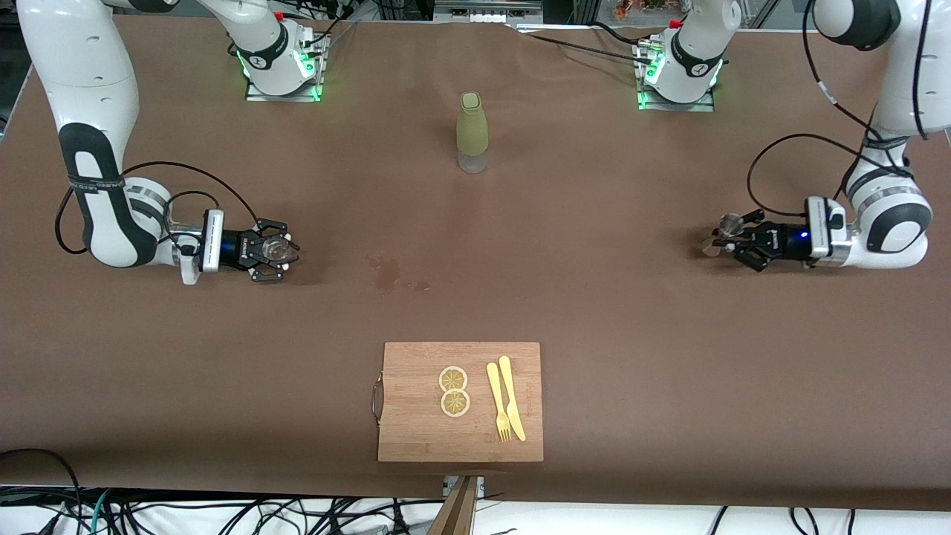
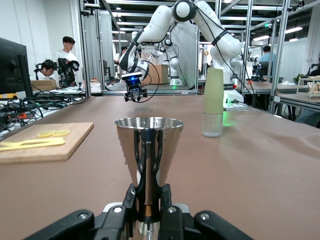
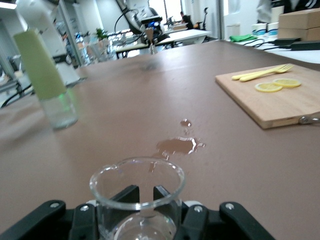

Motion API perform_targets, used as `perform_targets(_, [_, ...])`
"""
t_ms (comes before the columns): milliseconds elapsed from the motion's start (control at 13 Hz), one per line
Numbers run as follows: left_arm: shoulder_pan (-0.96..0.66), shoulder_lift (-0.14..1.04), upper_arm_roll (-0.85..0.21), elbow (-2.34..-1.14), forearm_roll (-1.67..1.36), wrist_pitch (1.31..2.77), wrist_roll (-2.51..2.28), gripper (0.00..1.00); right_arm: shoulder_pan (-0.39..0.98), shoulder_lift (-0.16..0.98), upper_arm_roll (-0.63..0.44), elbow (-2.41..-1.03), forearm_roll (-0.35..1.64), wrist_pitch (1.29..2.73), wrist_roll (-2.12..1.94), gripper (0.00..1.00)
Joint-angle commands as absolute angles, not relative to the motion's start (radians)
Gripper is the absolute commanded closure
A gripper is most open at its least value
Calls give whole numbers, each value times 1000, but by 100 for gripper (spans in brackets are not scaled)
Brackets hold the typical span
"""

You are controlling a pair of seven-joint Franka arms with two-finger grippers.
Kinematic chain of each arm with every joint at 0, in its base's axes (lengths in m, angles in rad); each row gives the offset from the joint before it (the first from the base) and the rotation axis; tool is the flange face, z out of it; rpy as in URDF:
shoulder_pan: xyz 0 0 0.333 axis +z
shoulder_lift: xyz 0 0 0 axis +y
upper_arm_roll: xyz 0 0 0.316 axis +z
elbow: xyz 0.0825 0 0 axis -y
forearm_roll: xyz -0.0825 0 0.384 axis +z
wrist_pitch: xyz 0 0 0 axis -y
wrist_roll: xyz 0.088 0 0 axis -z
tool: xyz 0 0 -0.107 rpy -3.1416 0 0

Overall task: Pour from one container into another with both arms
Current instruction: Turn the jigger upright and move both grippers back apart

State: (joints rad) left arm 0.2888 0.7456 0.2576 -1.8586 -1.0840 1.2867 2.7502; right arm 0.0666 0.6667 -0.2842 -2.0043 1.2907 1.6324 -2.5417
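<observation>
Starting at the right arm's end of the table: right gripper (image 1: 273,251) low over the brown table (image 1: 594,297), fingers closed round the clear glass cup (image 1: 276,249), cup upright with its mouth open upward; same cup (image 3: 137,197) clamped between black fingers (image 3: 82,220) in the right wrist view

Moving toward the middle: small wet patch (image 1: 386,273) on the cloth, nearer the front camera than the bottle; same spill (image 3: 176,145) just ahead of the cup in the right wrist view

Mid-table, nearer the arm bases: olive-green bottle (image 1: 472,132) with clear base, standing upright, well apart from both grippers

Mid-table, nearest the front camera: wooden cutting board (image 1: 461,401) with metal handle, carrying two lemon slices (image 1: 454,391) touching each other, plus a yellow fork (image 1: 498,400) and yellow knife (image 1: 513,397) side by side

At the left arm's end: left gripper (image 1: 732,239) low over the table, fingers shut on the waist of the metal jigger (image 1: 724,234); in the left wrist view jigger (image 2: 148,152) upright, upper cone open, pinched at its narrow middle by the fingers (image 2: 131,200)

Both vessels gripped, well apart, bottle and spill between them
</observation>
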Motion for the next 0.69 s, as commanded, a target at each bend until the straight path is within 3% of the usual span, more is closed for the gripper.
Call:
perform_targets(0, [319,820,280,-1859,-1060,1226,2959,100,55,722,-304,-1986,1241,1600,-2650,77])
perform_targets(231, [325,891,336,-1836,-1054,1180,3060,100,54,771,-304,-1985,1252,1601,-2710,73])
perform_targets(308, [325,905,356,-1826,-1051,1172,3077,100,54,775,-304,-1985,1252,1603,-2711,57])
perform_targets(385, [325,914,367,-1812,-1031,1172,3082,100,55,770,-304,-1985,1252,1603,-2708,1])
perform_targets(615, [327,939,367,-1799,-1026,1172,3109,100,54,762,-308,-1985,1241,1611,-2704,0])
